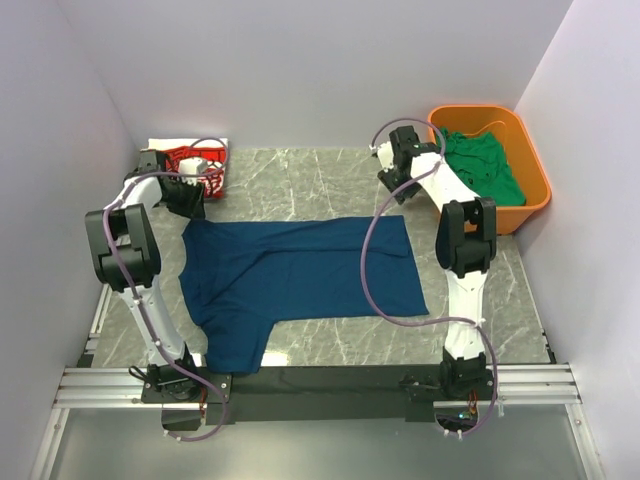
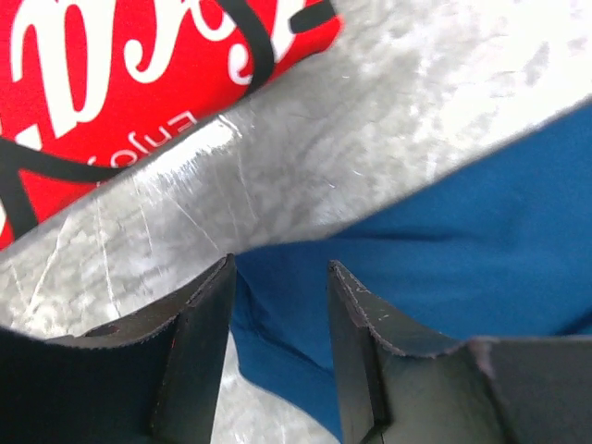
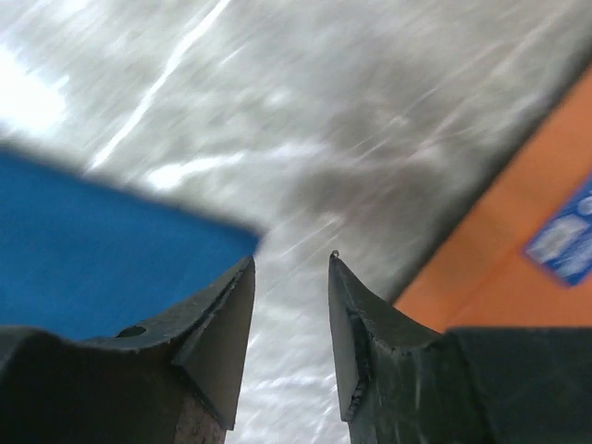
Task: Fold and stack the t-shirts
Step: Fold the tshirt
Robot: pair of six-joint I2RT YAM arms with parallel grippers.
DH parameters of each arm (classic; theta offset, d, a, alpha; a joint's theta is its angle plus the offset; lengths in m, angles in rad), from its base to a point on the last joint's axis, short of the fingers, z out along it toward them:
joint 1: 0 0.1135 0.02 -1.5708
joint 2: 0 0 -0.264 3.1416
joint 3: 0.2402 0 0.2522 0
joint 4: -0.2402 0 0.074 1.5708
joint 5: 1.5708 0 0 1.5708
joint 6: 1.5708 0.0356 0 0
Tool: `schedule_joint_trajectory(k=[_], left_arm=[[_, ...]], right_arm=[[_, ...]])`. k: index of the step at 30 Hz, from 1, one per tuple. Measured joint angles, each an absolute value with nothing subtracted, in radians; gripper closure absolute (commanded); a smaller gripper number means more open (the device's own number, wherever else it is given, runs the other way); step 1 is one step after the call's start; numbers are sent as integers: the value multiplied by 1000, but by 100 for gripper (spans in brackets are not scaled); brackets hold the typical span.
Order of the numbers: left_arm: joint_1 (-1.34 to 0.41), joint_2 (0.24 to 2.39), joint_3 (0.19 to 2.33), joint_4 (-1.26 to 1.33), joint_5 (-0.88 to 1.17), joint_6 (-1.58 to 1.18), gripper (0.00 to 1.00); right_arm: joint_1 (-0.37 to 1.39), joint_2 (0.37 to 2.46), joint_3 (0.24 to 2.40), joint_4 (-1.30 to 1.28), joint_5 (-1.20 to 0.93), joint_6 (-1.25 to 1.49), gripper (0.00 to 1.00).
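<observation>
A navy blue t-shirt lies spread flat on the marble table, plain side up, one sleeve toward the near edge. My left gripper is open above its far left corner; cloth shows between the jaws. My right gripper is open just beyond its far right corner, with bare table between the jaws. A folded red t-shirt with white script lies at the back left and also shows in the left wrist view. A green t-shirt lies crumpled in the orange tub.
The orange plastic tub stands at the back right; its wall shows in the right wrist view. White walls enclose the table on three sides. A metal rail runs along the near edge.
</observation>
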State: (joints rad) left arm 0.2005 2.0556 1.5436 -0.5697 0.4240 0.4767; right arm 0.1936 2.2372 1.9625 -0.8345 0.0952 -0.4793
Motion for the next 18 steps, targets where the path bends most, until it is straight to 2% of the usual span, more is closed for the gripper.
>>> schedule_joint_trajectory(k=[4,9,12,18], left_arm=[[205,2001,1542,-617,458,482,52],[199,1891,1504,-730,554,554,52],[161,1814,1410,-786,579,595,51],[68,1777,1247,-834,582,609,49]], right_arm=[[194,2139,1862,-908,-9,-475,62],[200,1983,1694,-968,-105,-513,66],[213,1942,1613,-975,-120,-544,66],[255,1934,1459,-953,-84,-587,57]])
